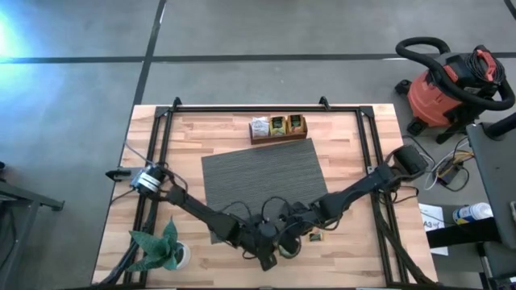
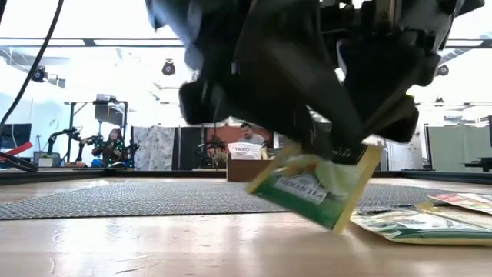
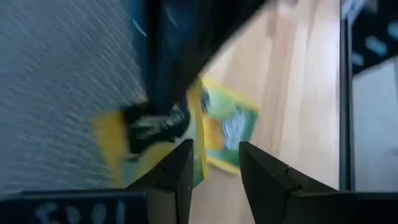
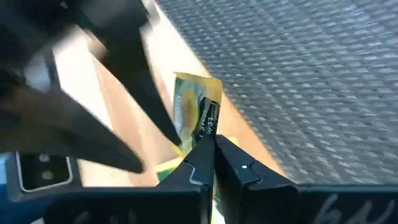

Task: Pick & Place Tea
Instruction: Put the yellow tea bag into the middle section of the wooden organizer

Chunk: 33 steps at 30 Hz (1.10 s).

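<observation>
Mid-pick: right claw (image 4: 211, 155) pinched shut on a green tea packet (image 2: 319, 188), tilted with one corner just off the tabletop (image 2: 154, 246) beside the grey mat (image 1: 262, 181). Left claw (image 3: 214, 165) hovering close, fingers apart (holding nothing). Next up, probably lift and carry.

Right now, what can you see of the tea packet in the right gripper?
The tea packet is a small flat square sachet, green and yellow with white lettering, looking like glossy paper or foil. It hangs tilted, its lower corner close to the wooden table, near the grey mat's front edge. The right gripper is shut on its top edge; other packets lie beside it.
</observation>
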### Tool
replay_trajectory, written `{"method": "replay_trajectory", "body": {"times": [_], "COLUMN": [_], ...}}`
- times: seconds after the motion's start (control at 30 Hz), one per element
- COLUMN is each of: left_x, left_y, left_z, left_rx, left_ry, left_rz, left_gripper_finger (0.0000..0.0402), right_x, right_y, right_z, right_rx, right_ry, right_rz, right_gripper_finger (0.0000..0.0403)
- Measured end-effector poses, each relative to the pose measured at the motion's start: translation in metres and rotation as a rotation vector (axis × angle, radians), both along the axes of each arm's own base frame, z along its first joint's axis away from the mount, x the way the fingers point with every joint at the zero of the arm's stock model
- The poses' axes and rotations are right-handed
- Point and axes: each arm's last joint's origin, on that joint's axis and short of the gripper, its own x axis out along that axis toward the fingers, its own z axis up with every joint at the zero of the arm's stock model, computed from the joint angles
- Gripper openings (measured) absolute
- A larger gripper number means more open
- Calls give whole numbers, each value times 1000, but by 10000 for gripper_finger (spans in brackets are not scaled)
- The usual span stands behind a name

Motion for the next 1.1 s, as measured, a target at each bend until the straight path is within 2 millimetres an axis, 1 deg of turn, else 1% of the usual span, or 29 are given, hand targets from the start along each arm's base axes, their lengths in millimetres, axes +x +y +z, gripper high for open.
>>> {"method": "replay_trajectory", "body": {"times": [0.1, 0.17, 0.27, 0.33, 0.43, 0.57, 0.7, 0.8, 0.87, 0.93, 1.03, 1.1], "left_x": [-9, -16, -29, -36, -49, -70, -94, -111, -119, -127, -136, -139], "left_y": [7, 11, 18, 22, 27, 38, 51, 64, 74, 85, 104, 116], "left_z": [23, 36, 63, 80, 96, 112, 116, 117, 115, 108, 99, 94], "left_rx": [63, 96, 119, 117, 129, 128, 94, 60, 7, -30, -94, -150], "left_ry": [-19, -20, -35, -58, -91, -133, -157, -206, -250, -284, -338, -375], "left_rz": [64, 89, 113, 123, 147, 174, 192, 233, 277, 315, 384, 449], "left_gripper_finger": [123, 123, 124, 124, 124, 124, 124, 124, 124, 124, 124, 124], "right_x": [-8, -16, -28, -35, -39, -32, -22, -16, -16, -14, -10, -6], "right_y": [-8, -17, -33, -47, -71, -108, -146, -175, -196, -217, -248, -268], "right_z": [13, 24, 43, 57, 80, 108, 129, 143, 149, 157, 157, 153], "right_rx": [-69, -123, -201, -271, -392, -502, -587, -661, -707, -760, -795, -800], "right_ry": [16, 35, 64, 97, 119, 144, 139, 137, 171, 164, 188, 209], "right_rz": [-20, -31, -20, -4, 20, 30, 44, 67, 93, 130, 234, 281], "right_gripper_finger": [8, 8, 8, 8, 8, 8, 8, 8, 8, 8, 8, 8]}}
